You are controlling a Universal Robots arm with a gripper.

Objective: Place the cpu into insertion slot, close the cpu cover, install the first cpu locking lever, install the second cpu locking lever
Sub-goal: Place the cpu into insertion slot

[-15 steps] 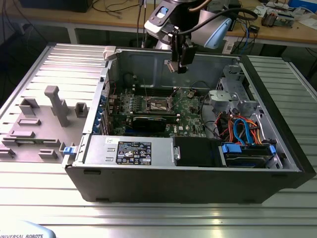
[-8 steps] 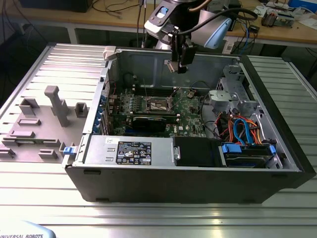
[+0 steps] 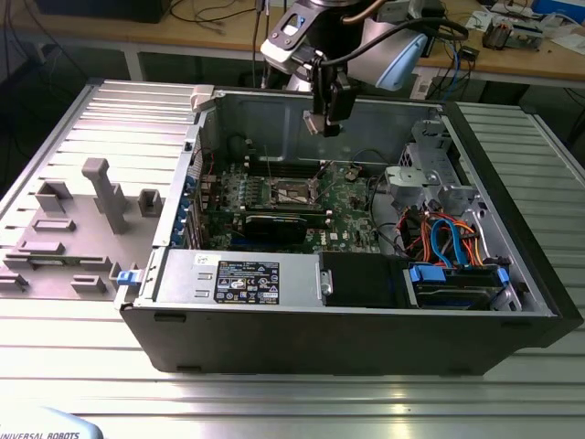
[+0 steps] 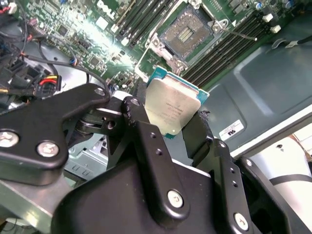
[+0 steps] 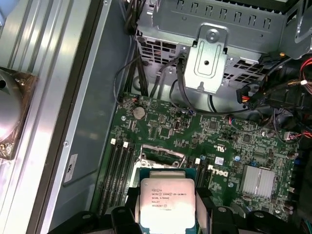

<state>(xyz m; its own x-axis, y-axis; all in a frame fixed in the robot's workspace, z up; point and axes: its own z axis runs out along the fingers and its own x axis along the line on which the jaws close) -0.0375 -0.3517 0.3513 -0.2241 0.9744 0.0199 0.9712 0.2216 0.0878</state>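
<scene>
Two fingers (image 4: pixel 141 127) clamped on the cpu (image 4: pixel 171 105), gripper (image 4: pixel 167 113) high above insertion slot (image 4: pixel 187 31)

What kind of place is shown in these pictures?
Probably a robotics lab or workshop: an open desktop computer case lies on a slotted metal table, a cluttered workbench stands behind it, and the robot's hand holds the cpu.

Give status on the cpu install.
Only the pick-up looks done so far. In hand: the gripper holds the cpu above the board. The slot is empty, its dark centre exposed. The other steps remain to be done.
</scene>
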